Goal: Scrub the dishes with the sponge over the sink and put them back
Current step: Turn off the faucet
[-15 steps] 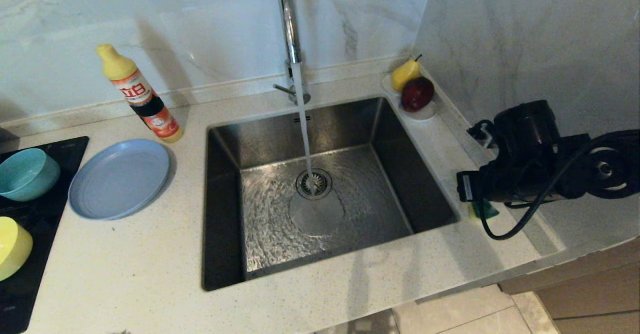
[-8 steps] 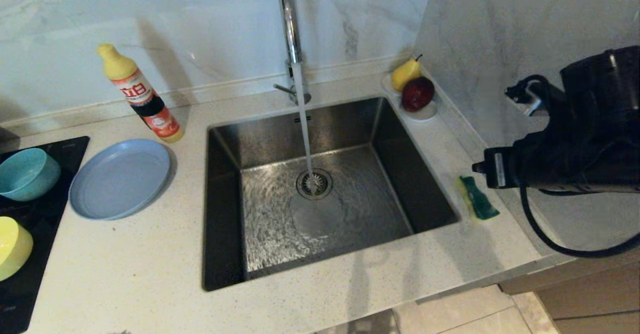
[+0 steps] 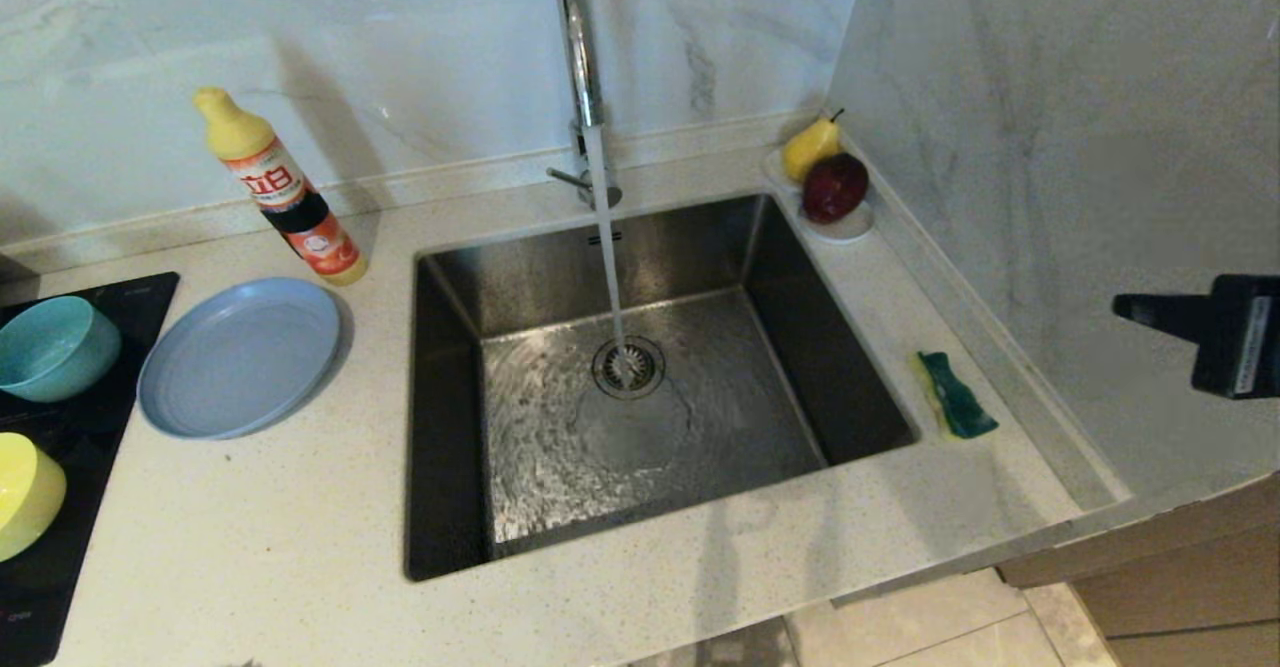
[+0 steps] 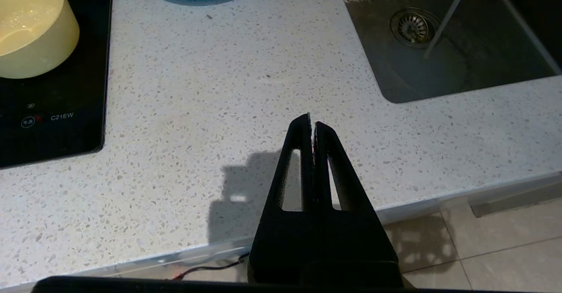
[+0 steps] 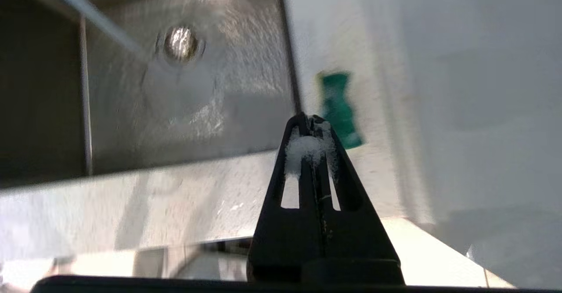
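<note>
The sponge (image 3: 955, 394), dark green side up, lies on the counter right of the sink (image 3: 450, 427); the right wrist view shows the sponge (image 5: 340, 108) just beyond the fingertips. My right gripper (image 3: 1122, 304) hovers at the right edge, above and right of the sponge. It is shut and empty (image 5: 308, 119), with white foam on its fingers. The grey-blue plate (image 3: 240, 357), teal bowl (image 3: 50, 347) and yellow bowl (image 3: 25, 492) sit left of the sink. My left gripper (image 4: 311, 121) is shut and empty over the counter's front edge.
Water runs from the chrome tap (image 3: 580, 47) onto the drain (image 3: 628, 365). A detergent bottle (image 3: 280, 187) stands behind the plate. A white saucer with a pear and an apple (image 3: 825, 182) sits in the back right corner. Both bowls rest on the black hob (image 3: 60, 547). A marble wall closes the right side.
My right arm has lifted off the sponge and pulled back toward the right edge of the head view. The sponge stays on the counter, now uncovered. Nothing else has moved.
</note>
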